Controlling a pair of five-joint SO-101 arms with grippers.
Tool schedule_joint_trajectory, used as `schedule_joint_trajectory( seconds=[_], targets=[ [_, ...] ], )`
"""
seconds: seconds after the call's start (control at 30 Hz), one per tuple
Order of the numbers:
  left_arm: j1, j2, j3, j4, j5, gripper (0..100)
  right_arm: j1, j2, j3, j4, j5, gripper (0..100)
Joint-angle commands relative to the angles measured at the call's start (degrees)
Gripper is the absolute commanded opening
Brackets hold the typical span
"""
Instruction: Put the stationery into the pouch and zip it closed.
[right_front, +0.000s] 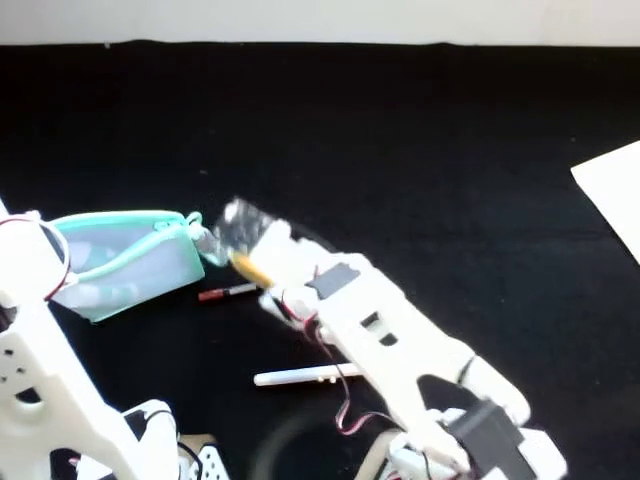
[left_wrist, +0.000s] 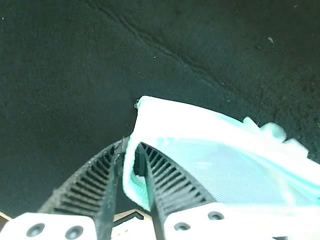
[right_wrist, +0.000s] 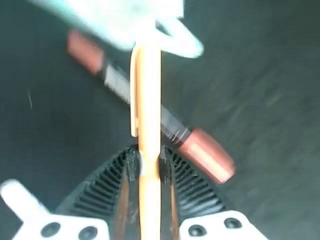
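- Broadly, the black table (right_front: 420, 150) carries everything.
- The mint pouch (right_front: 125, 262) lies on it, one end pinched between the fingers of the left gripper (left_wrist: 131, 146).
- The right gripper (right_wrist: 149, 157) clamps an orange pen (right_wrist: 147, 90), whose tip is at the pouch's other end.
- A white pen (right_front: 300, 376) lies near the arms.
- A red-capped pen (right_front: 228, 292) lies just beside the pouch.
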Motion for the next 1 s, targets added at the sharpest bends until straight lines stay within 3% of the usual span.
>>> schedule_joint_trajectory(
  seconds=[0.0,0.43,0.67,0.97],
  targets=[
    [1.0,0.2,3.1,0.2,0.3,1,0.5,-8.2,-7.8,0.7,-6.7,0.8],
    [1.0,0.1,3.6,-0.6,0.3,1,-0.7,-9.7,-33.6,4.6,-21.7,0.8],
    [2.9,0.4,4.1,-1.3,0.3,1,-6.5,-9.5,-51.3,5.1,-22.3,0.8],
    [9.6,0.6,3.6,-1.1,0.6,1,-13.3,-8.4,-48.5,2.6,-27.5,0.8]
  ],
)
